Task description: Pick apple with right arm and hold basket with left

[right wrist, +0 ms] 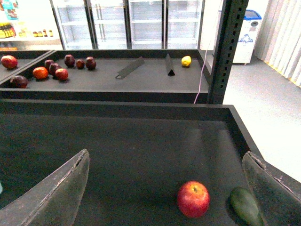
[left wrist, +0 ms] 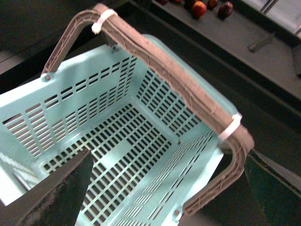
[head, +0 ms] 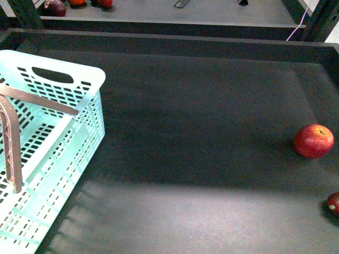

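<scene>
The apple [head: 314, 141], red with yellow patches, lies on the dark tray at the far right. It also shows in the right wrist view [right wrist: 193, 198], ahead of my open, empty right gripper [right wrist: 164, 188] and between its spread fingers [right wrist: 56, 197]. The mint-blue basket [head: 79, 106] stands at the front left, with its brown handles [head: 13, 143] up. In the left wrist view my open, empty left gripper [left wrist: 168, 188] hovers over the basket [left wrist: 117, 141], beside the tied brown handles [left wrist: 188, 89] and not touching them. Neither gripper shows in the front view.
A small dark red fruit [head: 333, 203] lies near the apple at the right edge. The right wrist view shows a dark green oval fruit [right wrist: 245, 206] beside the apple. The tray has a raised back rim [head: 169, 45]. Behind it is a shelf with several fruits [right wrist: 47, 70] and a dark post [right wrist: 228, 47].
</scene>
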